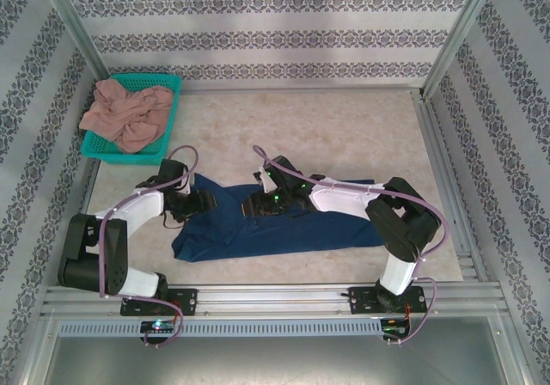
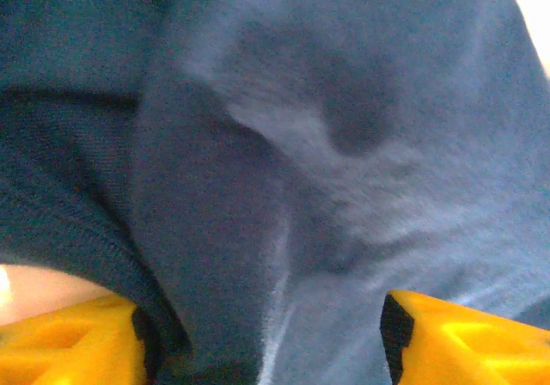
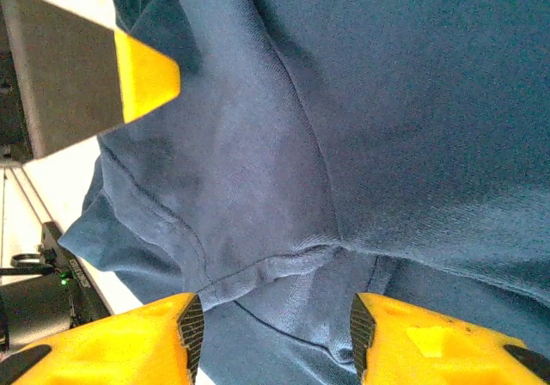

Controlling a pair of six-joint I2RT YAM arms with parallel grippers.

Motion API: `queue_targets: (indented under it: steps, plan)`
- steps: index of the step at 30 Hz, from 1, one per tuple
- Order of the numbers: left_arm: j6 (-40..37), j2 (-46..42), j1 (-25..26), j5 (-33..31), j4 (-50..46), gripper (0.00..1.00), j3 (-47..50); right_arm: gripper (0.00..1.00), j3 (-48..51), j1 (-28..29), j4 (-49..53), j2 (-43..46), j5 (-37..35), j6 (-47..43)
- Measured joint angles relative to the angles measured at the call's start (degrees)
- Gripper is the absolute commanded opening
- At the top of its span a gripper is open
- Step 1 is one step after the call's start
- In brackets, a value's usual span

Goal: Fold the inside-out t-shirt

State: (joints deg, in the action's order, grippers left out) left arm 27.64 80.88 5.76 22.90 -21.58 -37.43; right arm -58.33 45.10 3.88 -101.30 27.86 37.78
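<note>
The dark navy t-shirt lies in a long, rumpled strip across the near half of the table. My left gripper rests on its left end. My right gripper sits close by, on the shirt's upper middle. In the left wrist view the gripper is open, its yellow fingers wide apart over a raised fold of navy cloth. In the right wrist view the gripper is also open, straddling a stitched seam of the shirt. The left gripper's yellow fingertip shows at that view's upper left.
A teal basket stands at the back left of the table and holds a pinkish-tan garment. Bare beige tabletop stretches behind the shirt. Metal rails run along the near edge, and patterned walls enclose the other sides.
</note>
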Motion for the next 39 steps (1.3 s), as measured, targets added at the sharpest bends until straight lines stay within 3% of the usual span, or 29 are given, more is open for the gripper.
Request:
queue_targets:
  steps: [9, 14, 19, 23, 29, 39]
  plan:
    - [0.7, -0.3, 0.6, 0.9, 1.4, 0.24, 2.0, 0.50, 0.0, 0.0, 0.0, 0.0, 0.0, 0.4]
    - [1.2, -0.4, 0.6, 2.4, 5.1, 0.00, 3.6, 0.50, 0.0, -0.4, 0.2, 0.0, 0.0, 0.4]
    - [3.8, -1.7, 0.6, 3.7, 9.5, 0.00, 5.6, 0.50, 0.7, -2.6, 1.4, 1.2, -0.5, 0.2]
    - [5.2, -2.8, -0.7, 2.5, 7.1, 0.00, 3.9, 0.51, 1.8, -6.1, 2.7, 4.9, -1.1, -0.7]
    - [1.3, -2.5, -1.8, -9.9, -6.0, 0.00, -7.9, 0.51, 4.7, -12.6, 3.7, 10.8, -2.0, -2.2]
    - [-5.1, 0.0, -1.8, -31.5, -25.7, 0.00, -20.6, 0.52, 8.8, -20.4, 3.7, 12.7, -1.1, -3.8]
